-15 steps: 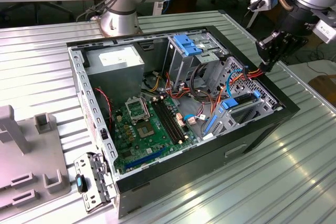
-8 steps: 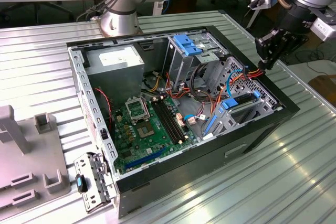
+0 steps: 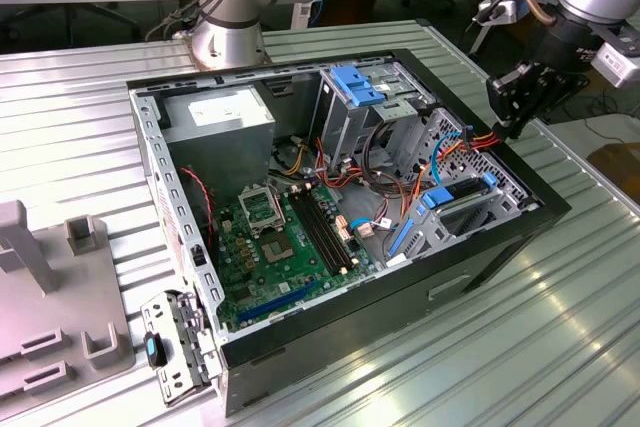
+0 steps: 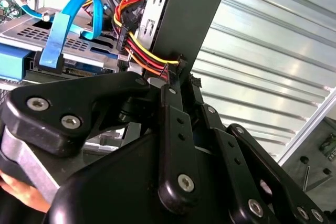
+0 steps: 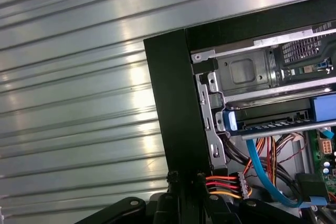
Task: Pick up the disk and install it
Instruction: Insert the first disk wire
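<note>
Fingers are pinched shut on a bunch of red, orange and yellow wires at the right wall of the open computer case. The disk, in its blue frame, sits in a slot inside the case, near that right wall, just beside the fingers. The case stands on the ribbed metal tabletop.

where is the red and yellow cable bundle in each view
Exterior view: cable bundle just inside the case wall, beside the hand.
Second wrist view: cable bundle against the case wall, by the hand.
First wrist view: cable bundle beside the case wall.
Shared landmark: the black case wall.
</note>
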